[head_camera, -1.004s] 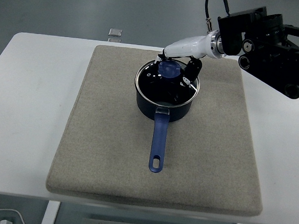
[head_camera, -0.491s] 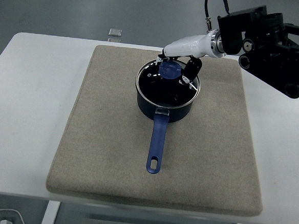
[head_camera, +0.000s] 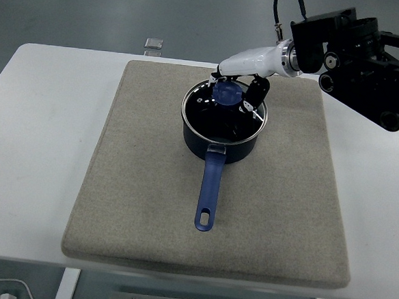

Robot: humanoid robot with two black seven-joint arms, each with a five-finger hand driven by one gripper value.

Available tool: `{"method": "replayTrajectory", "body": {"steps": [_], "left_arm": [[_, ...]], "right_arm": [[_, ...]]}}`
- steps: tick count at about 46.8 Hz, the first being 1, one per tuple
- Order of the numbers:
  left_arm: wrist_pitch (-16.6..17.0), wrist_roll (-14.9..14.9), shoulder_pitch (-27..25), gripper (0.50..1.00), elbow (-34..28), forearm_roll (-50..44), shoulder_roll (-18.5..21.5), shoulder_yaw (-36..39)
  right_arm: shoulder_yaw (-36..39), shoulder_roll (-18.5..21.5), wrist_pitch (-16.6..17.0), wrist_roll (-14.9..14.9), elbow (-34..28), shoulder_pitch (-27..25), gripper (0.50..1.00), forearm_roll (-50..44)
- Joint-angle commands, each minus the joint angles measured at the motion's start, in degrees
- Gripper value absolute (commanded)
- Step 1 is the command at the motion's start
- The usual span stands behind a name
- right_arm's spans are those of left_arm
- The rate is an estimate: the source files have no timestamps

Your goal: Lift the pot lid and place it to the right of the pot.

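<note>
Gripping the blue knob of the glass lid (head_camera: 219,110), the right hand (head_camera: 242,80) has swung the pot (head_camera: 221,134) handle slightly leftward.

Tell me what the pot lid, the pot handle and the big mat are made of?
The pot lid looks like clear glass with a shiny metal rim, since you see into the dark pot. The pot handle seems smooth blue plastic. The mat looks like rough, matte beige fabric, maybe felt.
</note>
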Motion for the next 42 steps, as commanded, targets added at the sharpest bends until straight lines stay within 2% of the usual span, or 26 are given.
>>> {"method": "replayTrajectory", "body": {"steps": [1, 4, 14, 23, 34, 42], "left_arm": [[0.04, -0.04, 0.00, 1.000, 0.04, 0.00, 0.00, 0.00], [0.04, -0.04, 0.00, 1.000, 0.04, 0.00, 0.00, 0.00], [-0.05, -0.04, 0.00, 1.000, -0.05, -0.08, 0.00, 0.00], [-0.05, -0.04, 0.00, 1.000, -0.05, 0.00, 0.00, 0.00], [0.04, -0.04, 0.00, 1.000, -0.05, 0.00, 0.00, 0.00], [-0.05, -0.04, 0.00, 1.000, 0.04, 0.00, 0.00, 0.00]], "right_arm": [[0.08, 0.00, 0.21, 0.00, -0.04, 0.00, 0.725, 0.08], [0.00, 0.00, 0.30, 0.00, -0.13, 0.09, 0.686, 0.08], [-0.01, 0.35, 0.47, 0.00, -0.30, 0.09, 0.625, 0.09], [-0.09, 0.35, 0.56, 0.00, -0.48, 0.17, 0.607, 0.09], [0.00, 0.35, 1.70, 0.17, -0.65, 0.35, 0.511, 0.35], [0.35, 0.26, 2.50, 0.26, -0.83, 0.35, 0.500, 0.70]]}}
